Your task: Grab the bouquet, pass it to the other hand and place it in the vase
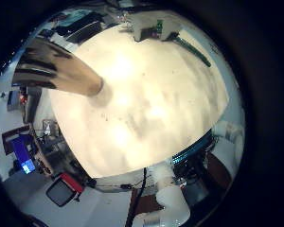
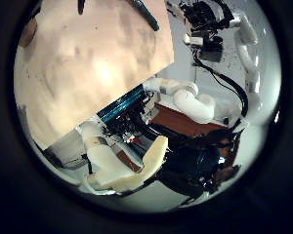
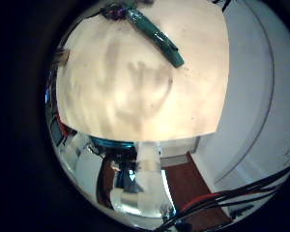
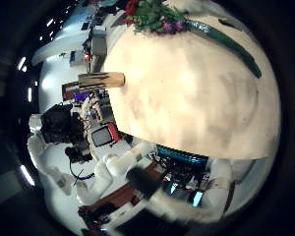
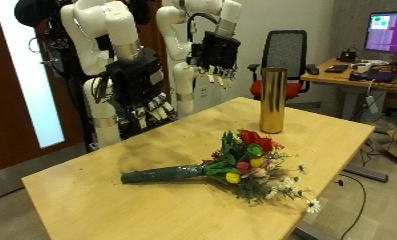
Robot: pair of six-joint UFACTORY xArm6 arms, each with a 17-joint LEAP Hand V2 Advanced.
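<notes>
None of the job is done yet. The bouquet lies flat on the table, apart from the gold vase. Right hand and left hand hang above with loose fingers, holding nothing.

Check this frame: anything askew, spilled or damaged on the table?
Nothing stands out. The mixed-flower bouquet with dark green wrapped stems lies flat on the light wooden table; the tall gold cylindrical vase stands upright, apart from it.

Black office chair, wooden desk, monitor behind table.
</notes>
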